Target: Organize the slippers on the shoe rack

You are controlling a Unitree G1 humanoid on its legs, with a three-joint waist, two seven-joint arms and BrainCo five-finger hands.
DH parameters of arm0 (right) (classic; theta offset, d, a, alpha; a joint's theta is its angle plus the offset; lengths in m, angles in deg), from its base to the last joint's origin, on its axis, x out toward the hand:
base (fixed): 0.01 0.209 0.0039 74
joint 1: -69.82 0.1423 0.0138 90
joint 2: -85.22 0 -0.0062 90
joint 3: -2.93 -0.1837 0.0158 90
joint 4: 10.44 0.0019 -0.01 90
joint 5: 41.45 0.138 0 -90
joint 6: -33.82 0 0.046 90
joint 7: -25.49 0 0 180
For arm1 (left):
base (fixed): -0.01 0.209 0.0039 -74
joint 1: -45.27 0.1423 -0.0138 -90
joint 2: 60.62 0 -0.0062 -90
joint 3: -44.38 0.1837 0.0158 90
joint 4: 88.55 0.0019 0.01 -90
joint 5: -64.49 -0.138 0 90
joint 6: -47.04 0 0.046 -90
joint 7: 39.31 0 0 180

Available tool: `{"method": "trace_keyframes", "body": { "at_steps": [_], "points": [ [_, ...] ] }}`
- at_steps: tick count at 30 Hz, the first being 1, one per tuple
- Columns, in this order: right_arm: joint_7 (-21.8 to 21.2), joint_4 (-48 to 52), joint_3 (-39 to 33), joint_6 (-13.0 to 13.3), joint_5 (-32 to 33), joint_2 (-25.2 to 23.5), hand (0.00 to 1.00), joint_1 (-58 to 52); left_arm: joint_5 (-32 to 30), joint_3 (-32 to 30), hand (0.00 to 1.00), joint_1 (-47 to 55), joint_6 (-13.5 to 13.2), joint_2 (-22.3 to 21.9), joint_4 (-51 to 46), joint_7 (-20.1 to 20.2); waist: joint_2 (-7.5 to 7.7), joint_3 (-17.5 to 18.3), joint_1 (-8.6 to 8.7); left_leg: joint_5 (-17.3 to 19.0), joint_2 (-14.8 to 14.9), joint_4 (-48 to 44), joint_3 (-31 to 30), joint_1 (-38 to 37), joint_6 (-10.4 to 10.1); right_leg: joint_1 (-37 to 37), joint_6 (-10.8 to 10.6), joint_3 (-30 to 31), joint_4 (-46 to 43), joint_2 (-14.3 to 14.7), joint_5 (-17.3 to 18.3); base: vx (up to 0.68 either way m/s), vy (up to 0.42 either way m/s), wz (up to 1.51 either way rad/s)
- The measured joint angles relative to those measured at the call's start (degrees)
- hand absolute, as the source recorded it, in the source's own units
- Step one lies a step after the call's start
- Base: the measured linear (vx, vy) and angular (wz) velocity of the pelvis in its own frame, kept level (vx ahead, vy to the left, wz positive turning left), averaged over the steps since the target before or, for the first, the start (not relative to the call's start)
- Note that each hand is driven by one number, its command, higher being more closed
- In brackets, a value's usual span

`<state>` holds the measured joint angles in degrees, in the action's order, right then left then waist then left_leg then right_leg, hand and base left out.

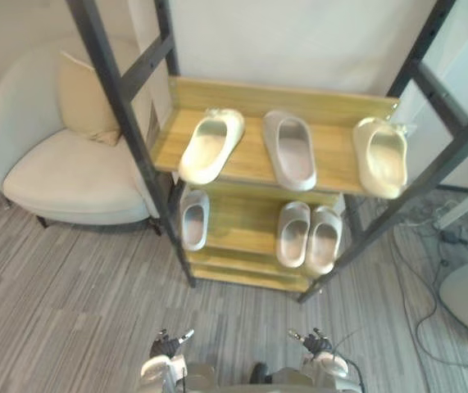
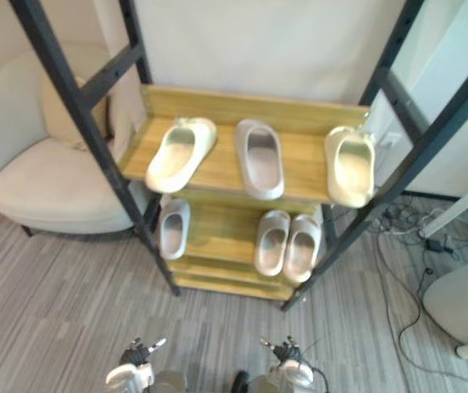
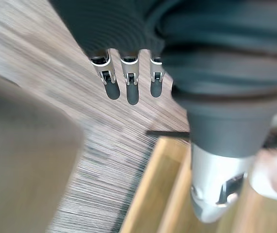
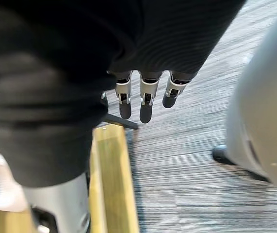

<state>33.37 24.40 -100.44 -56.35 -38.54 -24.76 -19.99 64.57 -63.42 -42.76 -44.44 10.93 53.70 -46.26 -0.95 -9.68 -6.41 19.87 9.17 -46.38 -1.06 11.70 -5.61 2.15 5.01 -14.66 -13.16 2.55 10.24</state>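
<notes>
Armchair (image 1: pixel 53 164) at frame left. Shoe rack (image 1: pixel 250 97) centre. Its top shelf holds left cream slipper (image 1: pixel 211 146), middle grey slipper (image 1: pixel 291 150) and right cream slipper (image 1: pixel 381 155); the lower shelf holds lone grey slipper (image 1: pixel 193 219) and grey pair (image 1: pixel 309 236). Left hand (image 1: pixel 166 354) and right hand (image 1: pixel 317 348) sit at bottom edge, fingers (image 3: pixel 132 92) straight, slightly apart, empty. Nothing grasped yet; next likely a reach up to pair the mismatched ones.

- no writing, label, number or sign can be read on the shoe rack (image 1: pixel 283 97) or on the slippers (image 1: pixel 291 151) on its shelves;
- none can be read on the armchair (image 1: pixel 61 172) beside the shoe rack, nor on the floor (image 1: pixel 70 311) in front of it
</notes>
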Motion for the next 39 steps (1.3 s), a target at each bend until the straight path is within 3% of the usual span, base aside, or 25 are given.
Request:
{"method": "trace_keyframes", "body": {
  "at_steps": [3, 4, 11, 18, 24, 27, 34, 39],
  "points": [
    [0.01, 0.08, -0.03, -0.23, 0.0, 0.2, 0.0, -0.69, 0.05, 1.68, 0.0, 0.4, 0.03, -0.22, 0.22, -0.13, -1.03, 0.46, 0.03, -3.94, -1.27, 15.82, -0.45, -0.4, 1.16, 0.89, -1.76, 1.18, 0.03, 0.13, 1.09, 0.17, 0.102, -0.27],
    [-0.2, -0.54, 0.41, -0.46, -0.01, 0.22, 0.0, -0.73, 0.02, 1.99, 0.0, 0.71, -0.08, 0.67, 0.28, -0.15, 0.24, 1.11, -0.06, -5.48, -3.17, 19.66, 0.74, -2.85, 1.48, 1.07, -3.15, 3.31, -0.63, -1.49, 2.06, 0.16, 0.11, -0.26],
    [-0.06, -0.45, -0.37, -0.37, -0.44, 0.05, 0.0, -2.55, -0.03, 2.05, 0.0, 0.54, -0.05, 2.08, 2.65, -0.2, 2.18, 2.84, 0.16, -7.01, -6.99, 26.68, 3.69, -7.19, 3.57, 3.27, -6.22, 5.65, 2.81, -5.1, 1.23, 0.17, 0.099, -0.12],
    [0.06, -1.16, -2.17, -0.27, -0.56, 0.61, 0.0, -2.96, -0.18, 4.13, 0.0, 1.29, 0.0, 2.42, 4.45, -0.18, 1.59, 4.02, 0.26, -12.18, -8.36, 36.71, 3.48, -11.95, 4.73, 5.05, -6.4, 7.28, 7.58, -5.6, -3.71, 0.04, 0.038, 0.0],
    [0.19, -2.14, -2.13, 0.04, -0.64, 1.97, 0.0, -3.01, -1.02, 5.48, 0.0, 1.31, -0.01, 3.15, 4.79, -0.13, 2.09, 3.85, 0.46, -16.32, -10.02, 43.43, 3.52, -15.13, 5.45, 4.85, -6.43, 8.33, 7.72, -6.76, -3.83, -0.1, 0.028, -0.04],
    [1.01, -1.61, -1.79, 0.19, -0.64, 2.92, 0.0, -3.41, -1.16, 6.0, 0.0, 1.52, 0.05, 3.7, 5.0, -0.16, 2.29, 3.91, 1.0, -19.92, -10.99, 49.9, 3.76, -17.39, 5.26, 4.3, -7.57, 9.6, 8.7, -7.61, -3.72, -0.18, 0.025, -0.06],
    [2.07, 16.33, 0.6, -0.15, -0.71, 5.47, 0.0, -8.47, -1.15, 6.52, 0.0, 3.13, 0.07, 4.03, 3.59, -0.17, 2.2, 3.95, 2.95, -21.17, -11.51, 52.61, 3.74, -17.86, 5.41, 2.82, -8.34, 12.16, 8.44, -7.54, -3.15, -0.1, 0.037, -0.09],
    [2.16, 41.64, 0.41, 0.57, -3.51, 7.31, 0.0, -14.31, -1.78, 7.73, 0.0, 4.55, -0.02, 4.07, 1.26, -0.07, 2.38, 4.27, 3.37, -20.93, -11.62, 52.28, 5.22, -17.77, 5.71, 1.78, -8.63, 14.51, 8.2, -7.26, -3.37, 0.03, 0.025, -0.17]
  ]
}}
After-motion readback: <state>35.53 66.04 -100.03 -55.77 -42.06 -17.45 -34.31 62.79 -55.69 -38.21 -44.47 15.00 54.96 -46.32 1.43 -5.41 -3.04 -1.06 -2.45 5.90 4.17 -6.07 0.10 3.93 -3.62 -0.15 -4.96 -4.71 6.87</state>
